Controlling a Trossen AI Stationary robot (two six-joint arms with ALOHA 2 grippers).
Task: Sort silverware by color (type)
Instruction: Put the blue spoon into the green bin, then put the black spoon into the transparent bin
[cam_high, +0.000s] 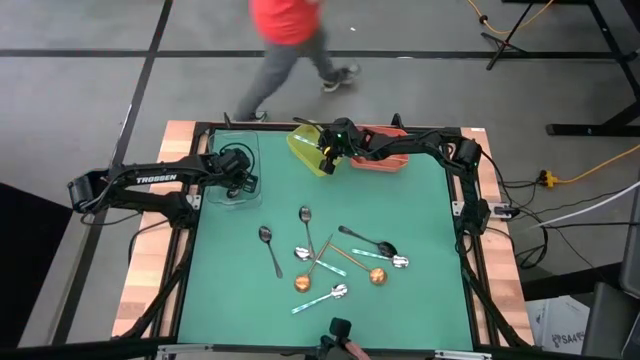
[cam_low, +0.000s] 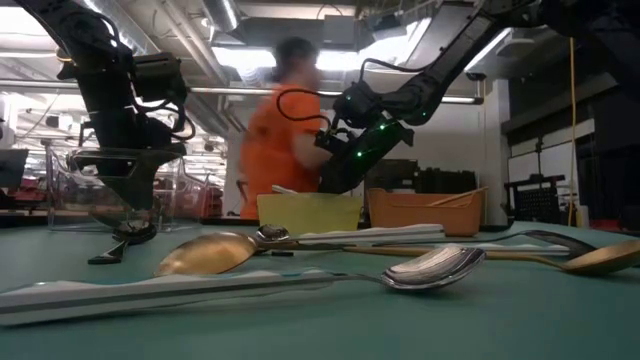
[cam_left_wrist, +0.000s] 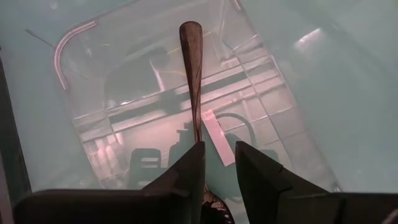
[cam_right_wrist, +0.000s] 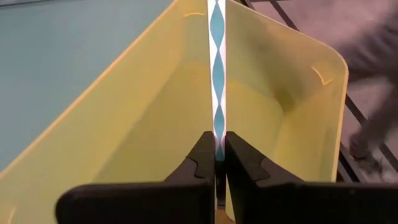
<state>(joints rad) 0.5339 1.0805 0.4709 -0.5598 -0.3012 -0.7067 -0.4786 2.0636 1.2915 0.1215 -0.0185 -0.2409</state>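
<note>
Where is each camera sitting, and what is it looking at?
High: above, straight down on green table, both arms.
Low: at tabletop, level across spoons; arms hang above.
Left wrist: past left gripper pinching a dark spoon over clear bin.
Right wrist: past right gripper gripping teal-handled spoon over yellow bin.
Shared: high and low both show yellow bin, passing person.
</note>
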